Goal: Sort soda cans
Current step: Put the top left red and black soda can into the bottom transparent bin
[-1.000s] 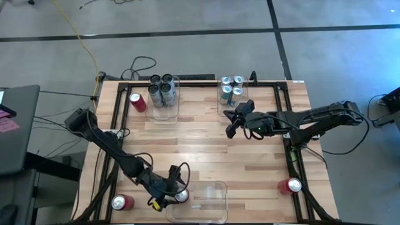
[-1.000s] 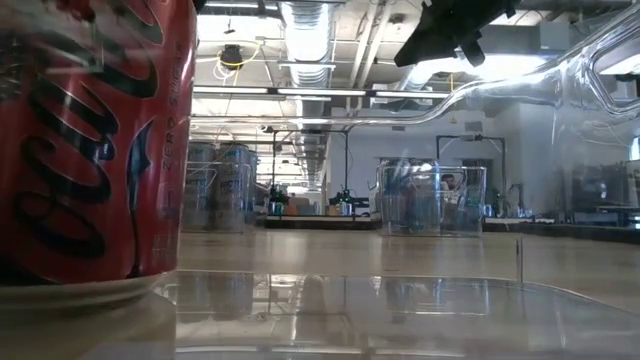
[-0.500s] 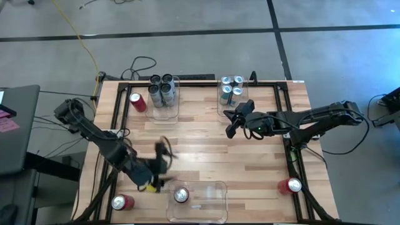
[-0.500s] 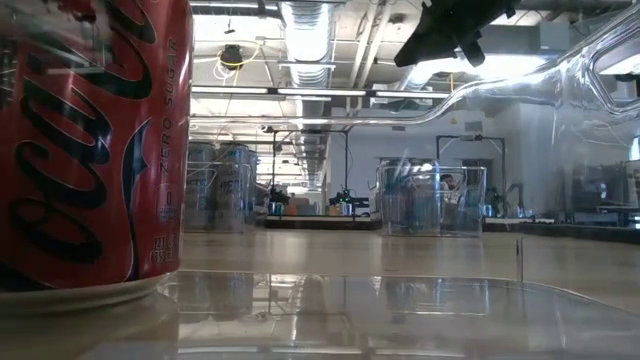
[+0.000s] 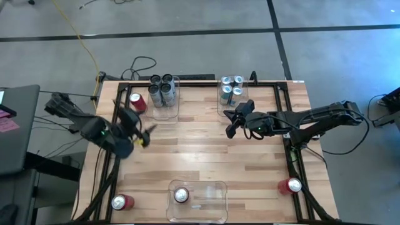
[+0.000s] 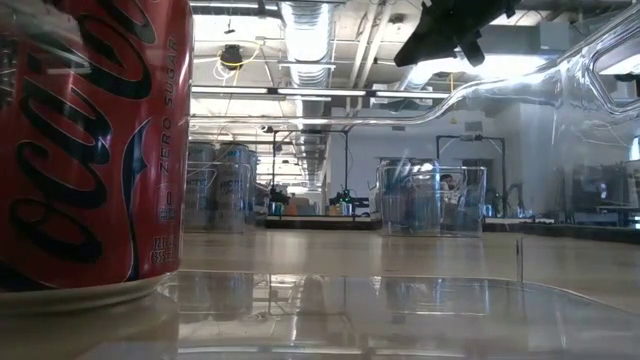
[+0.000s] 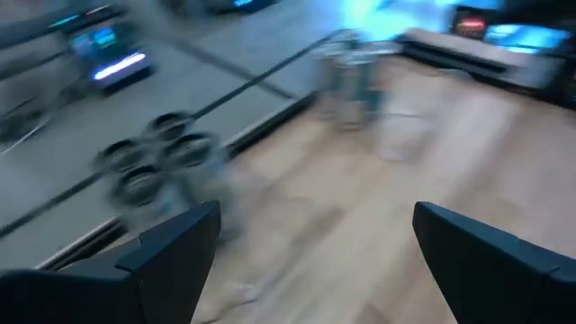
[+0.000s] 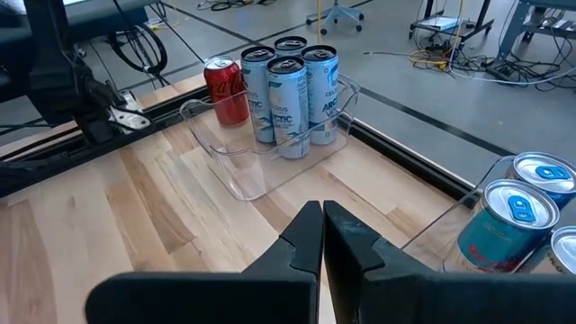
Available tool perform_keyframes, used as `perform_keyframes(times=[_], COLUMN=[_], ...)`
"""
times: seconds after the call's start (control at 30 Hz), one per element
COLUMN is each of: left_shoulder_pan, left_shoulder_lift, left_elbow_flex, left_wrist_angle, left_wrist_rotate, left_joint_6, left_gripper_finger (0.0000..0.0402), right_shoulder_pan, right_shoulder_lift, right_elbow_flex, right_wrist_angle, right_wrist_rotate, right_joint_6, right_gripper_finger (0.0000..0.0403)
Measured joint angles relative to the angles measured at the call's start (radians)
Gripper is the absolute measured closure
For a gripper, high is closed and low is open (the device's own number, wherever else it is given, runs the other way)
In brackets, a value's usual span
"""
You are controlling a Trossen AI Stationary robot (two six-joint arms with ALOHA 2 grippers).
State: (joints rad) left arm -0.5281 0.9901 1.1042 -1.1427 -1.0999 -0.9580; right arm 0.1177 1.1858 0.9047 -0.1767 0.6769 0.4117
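The left tool [image 5: 139,127] hung spread and empty just short of the upright red can [image 5: 137,102] beside the far-left bin [image 5: 164,111]; the right tool [image 5: 232,123], pressed together, waited farther off.

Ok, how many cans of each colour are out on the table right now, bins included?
Red cans: 4
Grey cans: 4
Blue cans: 4
Total: 12
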Motion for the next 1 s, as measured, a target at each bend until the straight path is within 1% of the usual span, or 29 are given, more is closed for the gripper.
perform_keyframes(times=[0.17,0.27,0.33,0.5,0.67,0.73,0.8,1.0], left_shoulder_pan=[0.157,0.259,0.326,0.481,0.627,0.680,0.729,0.868], left_shoulder_lift=[-0.047,-0.056,-0.056,-0.056,-0.056,-0.056,-0.056,-0.056], left_elbow_flex=[0.000,0.000,0.000,0.000,0.000,-0.001,-0.005,-0.057], left_wrist_angle=[-0.188,-0.263,-0.291,-0.289,-0.281,-0.267,-0.226,-0.030], left_wrist_rotate=[0.001,0.005,0.026,0.116,0.162,0.199,0.246,0.410], left_joint_6=[-0.149,-0.193,-0.202,-0.071,0.048,0.103,0.173,0.406], left_gripper_finger=[0.0038,0.0038,0.0038,0.0038,0.0038,0.0038,0.0038,0.0038], right_shoulder_pan=[0.000,0.000,0.000,0.000,0.000,0.000,0.000,-0.002], right_shoulder_lift=[0.000,0.000,0.000,0.000,0.000,0.000,0.000,0.000], right_elbow_flex=[0.000,0.000,0.000,0.000,0.000,0.000,0.000,0.000], right_wrist_angle=[0.002,0.003,0.002,0.003,0.008,0.008,0.008,0.008], right_wrist_rotate=[0.000,0.000,0.000,0.000,0.000,0.000,0.000,0.000], right_joint_6=[-0.001,-0.001,-0.001,-0.001,-0.001,-0.001,-0.001,-0.002], right_gripper_finger=[0.0371,0.0371,0.0371,0.0371,0.0371,0.0371,0.0371,0.0371])
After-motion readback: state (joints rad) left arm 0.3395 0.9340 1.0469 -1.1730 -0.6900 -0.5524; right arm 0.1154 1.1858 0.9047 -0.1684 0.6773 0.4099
